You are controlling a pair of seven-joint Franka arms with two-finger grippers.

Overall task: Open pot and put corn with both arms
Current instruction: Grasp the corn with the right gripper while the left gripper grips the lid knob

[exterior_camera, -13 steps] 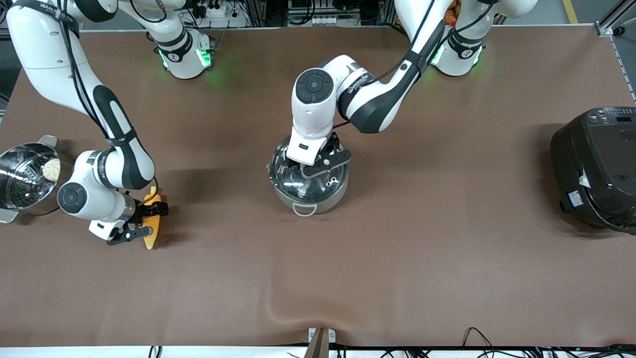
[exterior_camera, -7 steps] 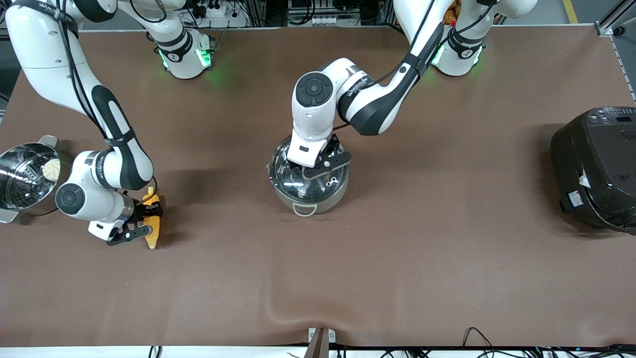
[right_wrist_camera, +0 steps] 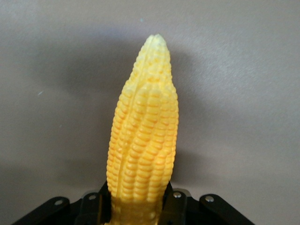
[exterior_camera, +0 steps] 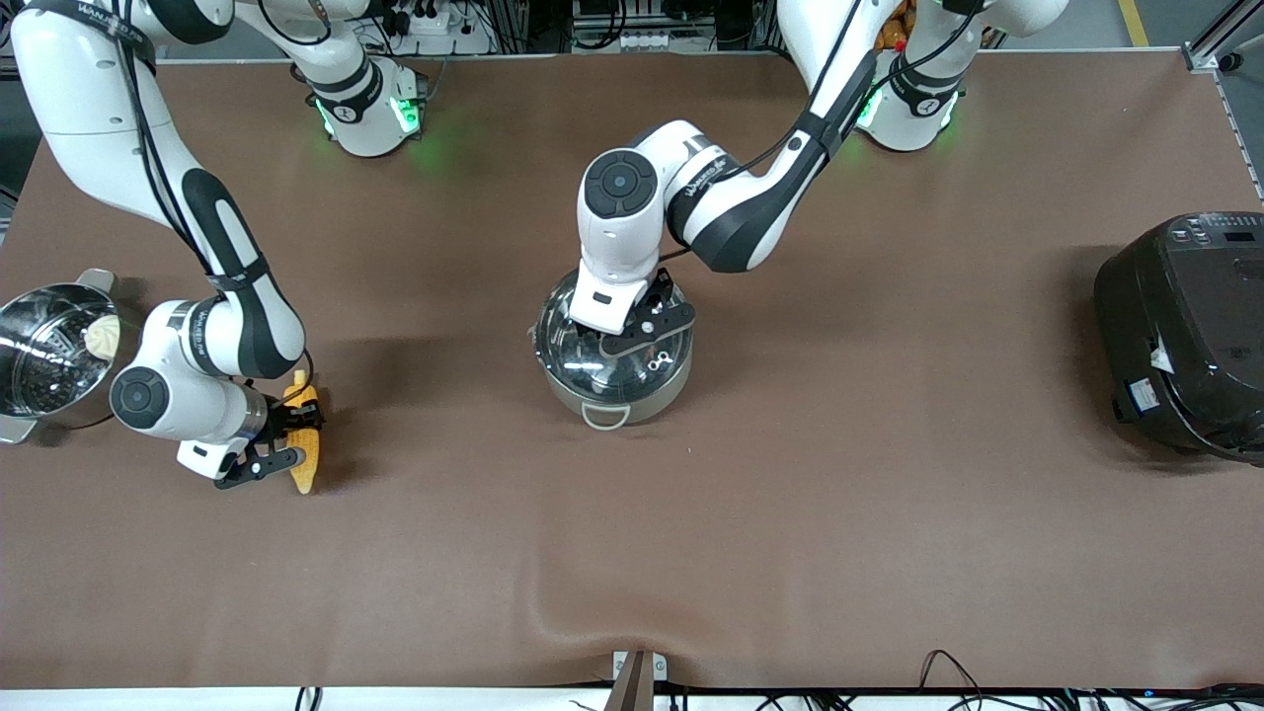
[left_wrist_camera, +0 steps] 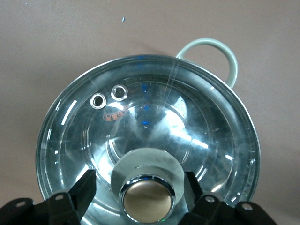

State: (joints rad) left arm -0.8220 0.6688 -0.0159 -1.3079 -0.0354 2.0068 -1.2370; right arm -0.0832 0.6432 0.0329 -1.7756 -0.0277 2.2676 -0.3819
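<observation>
The steel pot (exterior_camera: 614,401) stands at the table's middle with its glass lid (exterior_camera: 568,341) on. My left gripper (exterior_camera: 620,339) is down over the lid, open, with a finger on each side of the copper knob (left_wrist_camera: 146,202) and a gap at both sides (left_wrist_camera: 139,183). The lid (left_wrist_camera: 197,117) and a grey loop handle (left_wrist_camera: 232,63) show in the left wrist view. My right gripper (exterior_camera: 288,436) is shut around the middle of the corn (exterior_camera: 307,464), low at the table toward the right arm's end. The corn's (right_wrist_camera: 145,126) tip points away from the gripper (right_wrist_camera: 137,201).
A steel steamer pot (exterior_camera: 30,390) with a white bun (exterior_camera: 102,336) stands at the right arm's end, close to the right arm's wrist. A black rice cooker (exterior_camera: 1185,336) stands at the left arm's end. The brown cloth has a wrinkle (exterior_camera: 553,617) near the front edge.
The right gripper has closed on the corn. The left arm's wrist has shifted a little over the lid; the lid has not moved.
</observation>
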